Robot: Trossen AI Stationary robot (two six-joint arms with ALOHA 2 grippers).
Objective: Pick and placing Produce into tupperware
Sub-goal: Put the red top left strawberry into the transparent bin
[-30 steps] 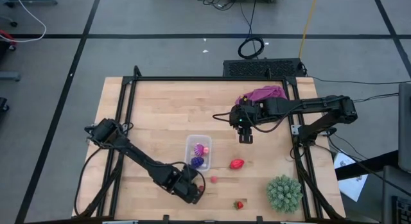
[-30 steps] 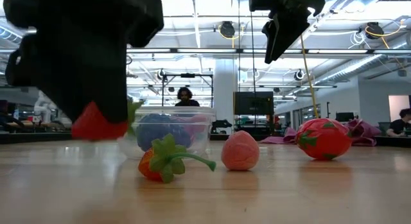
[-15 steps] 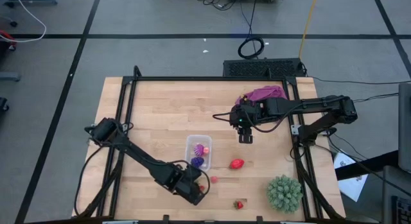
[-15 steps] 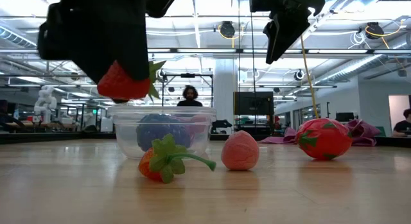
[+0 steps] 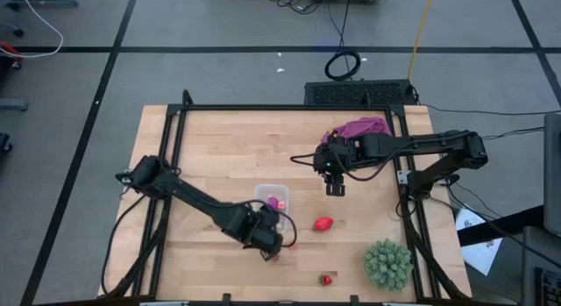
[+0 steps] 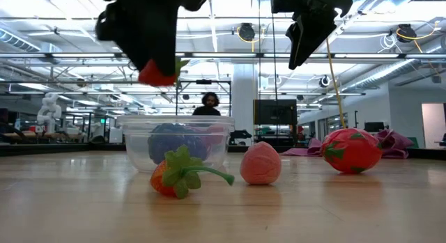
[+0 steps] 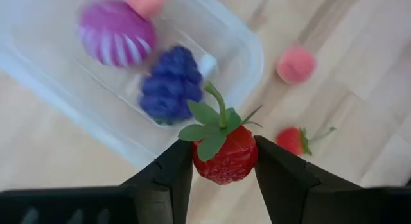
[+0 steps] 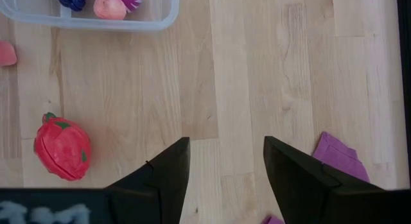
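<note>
My left gripper [image 7: 223, 161] is shut on a red strawberry [image 7: 225, 158] with green leaves, and holds it above the table just near of the tupperware [image 7: 247, 54]. The low view shows this strawberry [image 6: 157, 73] higher than the tupperware's rim [image 6: 174, 120]. The clear tupperware holds a purple grape bunch [image 7: 168, 86] and a purple-pink round piece [image 7: 115, 38]. On the wood lie a second strawberry [image 5: 326, 279], a pink round piece [image 5: 291, 245] and a larger red piece [image 5: 323, 224]. My right gripper [image 5: 335, 188] hangs open above the table's middle right. My left gripper pinches the strawberry's red body [image 7: 200, 161] between its two fingers [image 7: 168, 179], one on each side. The fingers come from above, slanting steeply down. The strawberry is lifted clear of the table, its leaves and stem [image 7: 215, 115] standing out beyond the fingertips.
A spiky green ball-shaped plant [image 5: 387, 263] stands at the near right corner. A purple-pink cloth [image 5: 364, 127] lies at the far right, behind my right arm. A black frame [image 5: 263, 107] runs round the table top.
My left gripper has risen with the strawberry from just above the table to above the tupperware's rim, moved toward the far edge and the tupperware, and rolled at the wrist. The strawberry stays pinched between the fingers.
</note>
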